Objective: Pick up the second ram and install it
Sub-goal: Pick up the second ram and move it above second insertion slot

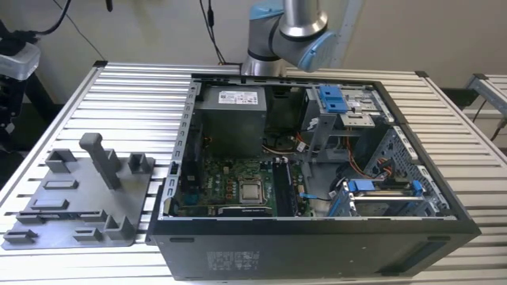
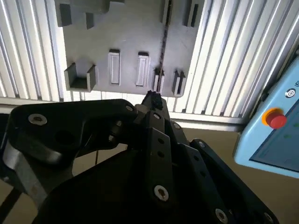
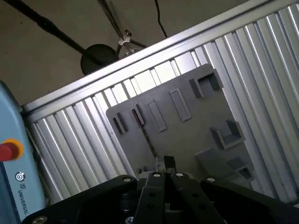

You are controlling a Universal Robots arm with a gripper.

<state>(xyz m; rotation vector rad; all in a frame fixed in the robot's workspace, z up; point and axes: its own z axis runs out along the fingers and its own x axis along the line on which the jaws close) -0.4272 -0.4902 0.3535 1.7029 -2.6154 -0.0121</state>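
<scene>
We log an open computer case (image 1: 317, 249) lying on a slatted metal table (image 1: 135, 89). At the exterior view's left, just beside it, sits a grey holder plate (image 1: 83, 205) with a tall post (image 1: 99, 157). The second wrist view catches a blue pendant (image 2: 271, 147) with a red button (image 2: 276, 119).

**Arm (image 1: 289, 27) upright, gripper (image 2: 153, 99) closed on nothing**

In the exterior view the arm stood at the back. Its silver tube and blue-capped joint ran up past the top edge. In both wrist views the black gripper (image 3: 163, 163) pointed downward with its linkages folded inward. Its fingertips were drawn close together, with nothing held between them.
</scene>
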